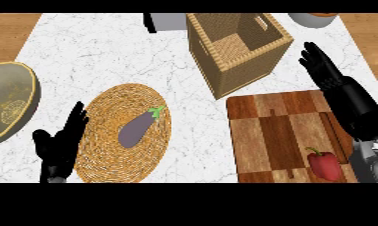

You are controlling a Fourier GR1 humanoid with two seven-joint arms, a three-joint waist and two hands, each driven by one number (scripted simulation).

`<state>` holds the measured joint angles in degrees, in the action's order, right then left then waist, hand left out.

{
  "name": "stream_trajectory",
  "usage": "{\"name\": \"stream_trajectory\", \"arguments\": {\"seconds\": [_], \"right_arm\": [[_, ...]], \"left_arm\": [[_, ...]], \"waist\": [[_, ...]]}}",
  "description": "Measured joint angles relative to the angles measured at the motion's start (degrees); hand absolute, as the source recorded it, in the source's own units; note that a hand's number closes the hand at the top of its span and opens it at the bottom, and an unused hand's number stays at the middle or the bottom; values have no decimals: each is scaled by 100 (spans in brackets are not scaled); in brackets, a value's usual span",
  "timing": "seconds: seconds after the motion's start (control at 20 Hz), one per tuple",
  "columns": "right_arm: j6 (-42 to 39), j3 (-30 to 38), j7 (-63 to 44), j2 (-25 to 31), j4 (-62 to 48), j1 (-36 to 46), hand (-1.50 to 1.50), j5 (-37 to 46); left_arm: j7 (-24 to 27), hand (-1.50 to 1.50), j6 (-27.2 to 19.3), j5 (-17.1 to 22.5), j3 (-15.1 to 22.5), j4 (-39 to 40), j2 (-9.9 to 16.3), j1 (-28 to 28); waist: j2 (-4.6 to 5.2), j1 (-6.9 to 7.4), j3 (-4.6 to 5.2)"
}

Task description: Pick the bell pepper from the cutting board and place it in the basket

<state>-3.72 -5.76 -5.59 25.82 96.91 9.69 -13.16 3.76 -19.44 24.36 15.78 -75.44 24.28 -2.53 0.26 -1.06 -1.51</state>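
Note:
A red bell pepper with a green stem lies near the front right corner of the wooden cutting board. Behind the board stands a tall square wicker basket, with nothing visible inside it. My right hand is open above the board's far right edge, fingers straight and pointing away, well behind the pepper and just right of the basket. My left hand rests open at the lower left, fingers up.
A purple eggplant lies on a round woven mat left of the board. A yellow-green bowl sits at the left edge. A grey box and a grey bowl stand along the back.

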Motion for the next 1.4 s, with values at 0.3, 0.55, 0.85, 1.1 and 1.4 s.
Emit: {"name": "stream_trajectory", "arguments": {"seconds": [0.3, 0.55, 0.85, 1.1, 1.4], "right_arm": [[-1403, 464, 910, 289, -167, 550, 150, -1020], [-2533, -229, 2079, 904, 671, 722, -150, 146], [-1910, -1023, 3487, 638, 1704, -668, -150, 2127], [-1573, -1405, 2762, 751, 2751, -1523, -150, 3158], [-1700, -826, 1396, 1528, 3643, -1514, -150, 4201]], "left_arm": [[-295, 0, 98, -160, -141, -266, 412, 632], [-504, 0, 290, -93, -188, -325, 556, 969], [-810, 0, 488, 48, -397, -316, 783, 1132], [-957, 0, 580, 34, -471, -289, 785, 1254], [-970, 0, 636, 37, -549, -210, 822, 1237]], "waist": [[-4, 108, 91], [-41, 74, 108], [-65, -70, 126], [-65, -60, 148], [-96, -115, 175]]}}
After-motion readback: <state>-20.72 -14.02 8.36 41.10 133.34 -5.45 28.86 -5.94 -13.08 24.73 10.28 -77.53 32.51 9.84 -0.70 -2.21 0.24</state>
